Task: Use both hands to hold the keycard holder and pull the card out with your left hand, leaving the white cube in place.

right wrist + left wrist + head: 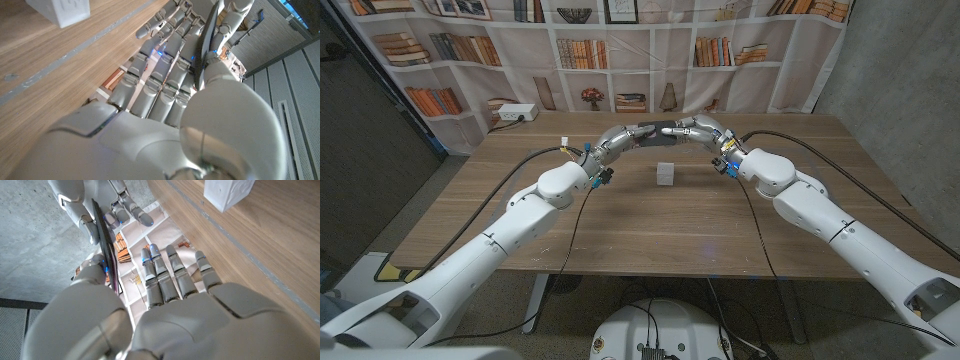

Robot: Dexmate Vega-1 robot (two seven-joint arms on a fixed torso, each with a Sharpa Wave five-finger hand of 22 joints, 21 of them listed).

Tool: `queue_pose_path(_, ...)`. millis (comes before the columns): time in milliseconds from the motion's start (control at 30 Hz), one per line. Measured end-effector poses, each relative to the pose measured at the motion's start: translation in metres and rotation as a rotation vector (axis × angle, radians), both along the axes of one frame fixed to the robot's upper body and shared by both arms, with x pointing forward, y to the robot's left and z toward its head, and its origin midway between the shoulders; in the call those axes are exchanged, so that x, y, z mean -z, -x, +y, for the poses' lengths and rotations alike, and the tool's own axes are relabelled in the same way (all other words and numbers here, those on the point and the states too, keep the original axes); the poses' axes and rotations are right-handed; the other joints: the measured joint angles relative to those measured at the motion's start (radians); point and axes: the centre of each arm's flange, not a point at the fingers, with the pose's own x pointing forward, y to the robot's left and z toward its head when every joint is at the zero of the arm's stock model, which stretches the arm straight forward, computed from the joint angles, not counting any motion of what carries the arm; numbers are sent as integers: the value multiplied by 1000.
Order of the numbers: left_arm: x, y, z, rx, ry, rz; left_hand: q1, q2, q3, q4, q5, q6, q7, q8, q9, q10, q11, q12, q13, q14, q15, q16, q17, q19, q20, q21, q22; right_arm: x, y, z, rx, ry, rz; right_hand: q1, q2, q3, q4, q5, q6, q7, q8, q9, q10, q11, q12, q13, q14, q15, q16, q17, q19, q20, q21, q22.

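Both arms are reaching in from the near corners and meeting above the far middle of the wooden counter (720, 215). The left hand (625, 136) is partly open, and the right hand (703, 129) alone is gripping a thin, dark, flat keycard holder (665, 128), holding it up off the counter. In the left wrist view the holder is showing edge-on, pinched by the right hand's thumb against fingers (159, 277). A small white cube (666, 174) is sitting on the counter just nearer than the hands, untouched.
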Motion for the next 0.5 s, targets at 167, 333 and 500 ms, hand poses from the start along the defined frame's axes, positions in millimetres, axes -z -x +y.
queue_pose_path(167, -1, 1, 0, 3, -5, 4, -5, -5, -8, 0, -3, -2, 2, -4, -1, -4, 0, 1, -5, -5, 5, 6, 0, 0, 0, 0, 0, -2, 0, -4, 41, -23, -34, 0, 0, -4, 4, -8, 0, 0, -1, -2, 0, 0, 0, -3, -2, -2, -7, 0, -5, 5, -6, 0)
queue_pose_path(333, 1, 4, -1, 9, -3, 6, -5, -5, -8, 0, -7, 16, 12, -4, -1, 11, 12, 14, -13, 10, -6, 13, -3, 0, 0, 0, 0, -2, -1, -7, 75, -27, -54, 0, 0, -4, 4, -8, -1, 1, -2, 1, 0, 0, 0, -6, -3, -1, -11, 0, -11, 11, -9, 0)
queue_pose_path(500, 1, 5, 0, 8, 12, 10, -5, -5, -8, 0, -7, 51, 14, -1, -6, 40, 8, 23, -19, 32, -13, 24, -3, 1, 0, 3, 0, -2, -1, -9, 107, -31, -72, 10, 4, -8, 8, -8, -2, 2, -2, 2, -1, 1, 0, -6, -10, 2, -14, -5, -13, 13, -9, 0)
